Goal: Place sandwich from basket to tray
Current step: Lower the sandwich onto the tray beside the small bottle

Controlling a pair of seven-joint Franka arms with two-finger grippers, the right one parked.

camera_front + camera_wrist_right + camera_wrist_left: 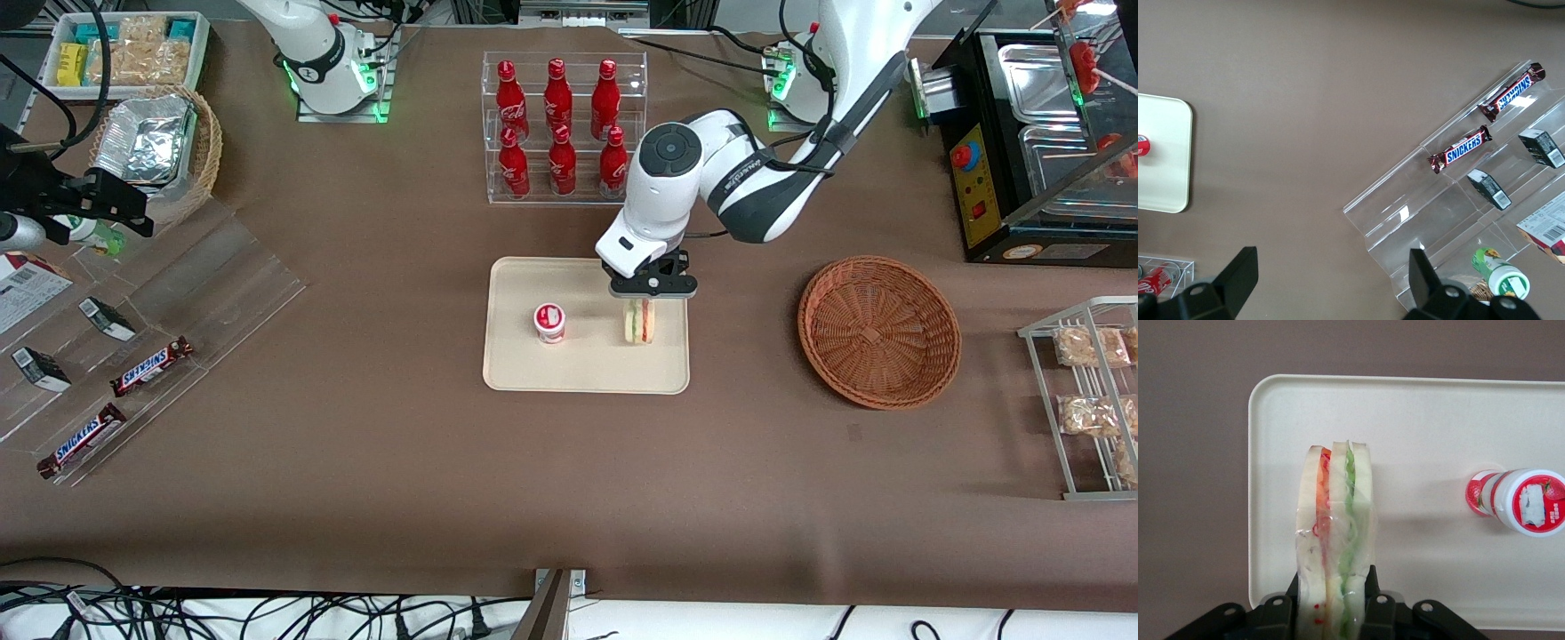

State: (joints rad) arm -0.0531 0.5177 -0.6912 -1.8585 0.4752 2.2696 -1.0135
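We saw the sandwich (639,322) as a slim wedge of pale bread in glossy, crinkled clear wrap, its red and green filling showing as thin stripes along the edge. It stood on edge over the tray (524,369), a flat cream-beige rectangle with rounded corners and a low smooth rim, near the tray's end toward the basket (878,331). The gripper (652,289) sat directly above the sandwich, and its black fingers (1372,585) pressed the bread from both sides, clamped narrowly on it. We could not tell whether the sandwich's lower edge touched the tray. The sandwich's gripped end was cut off in the wrist view. The basket, round, shallow and reddish-brown woven wicker, lay well apart from the tray. A small red-and-white cup (549,322) stood on the tray beside the sandwich.
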